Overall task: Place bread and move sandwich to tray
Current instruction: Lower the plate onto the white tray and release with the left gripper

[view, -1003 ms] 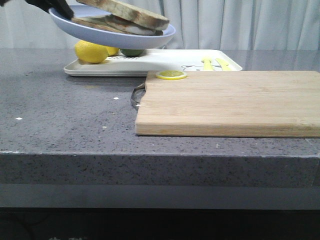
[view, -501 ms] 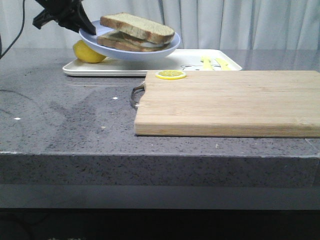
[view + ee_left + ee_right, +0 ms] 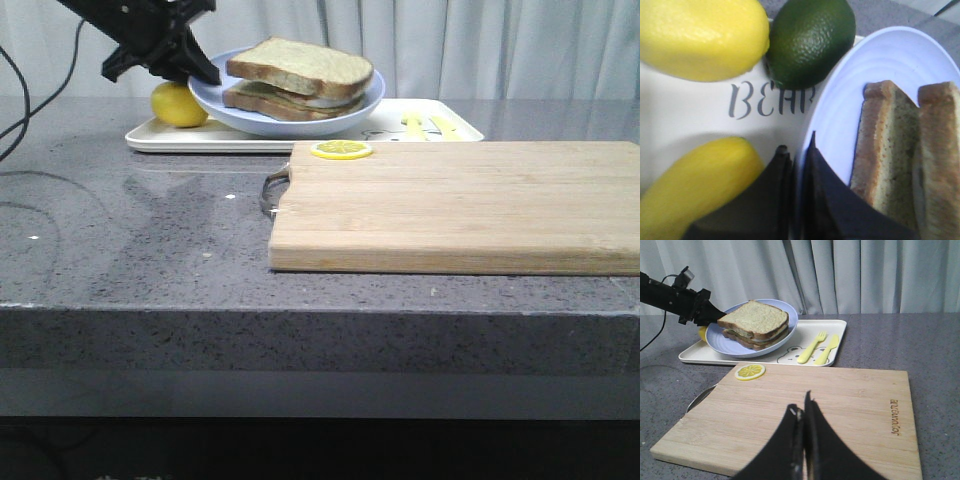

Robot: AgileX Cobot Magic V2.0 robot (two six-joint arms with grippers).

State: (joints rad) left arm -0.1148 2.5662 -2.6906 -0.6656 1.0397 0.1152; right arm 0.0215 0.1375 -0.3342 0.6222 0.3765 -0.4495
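Front view: grey speckled stone counter, pleated pale curtain behind. Left gripper, black, is clamped on the left rim of a round pale-blue plate, which sits over the left part of the tray. Tray is flat, white, low rim, rounded corners, at far centre-left. Sandwich lies on the plate: two thick brown-crusted slices, pale tan-green crumb, a bit of white egg showing btwn them. Lemon just left of the plate, on the tray. Wooden board, light grain, metal handle at its left end, sits near of the tray; lemon slice on its far-left corner.

Left wrist view: fingers pinch the smooth, faintly ringed plate rim, one each side. Tray shows grey lettering "BEAR", last letter partly hidden. Two glossy yellow lemons and a pebbly dark-green lime rest on the tray beside the plate. Bread crumb is porous.

Right wrist view: right gripper hangs over the board, fingers together, holding nothing. Board edge has burnt-in writing, reads approx. "Joyoung". Yellow fork & knife and a bear drawing on the tray's right part.
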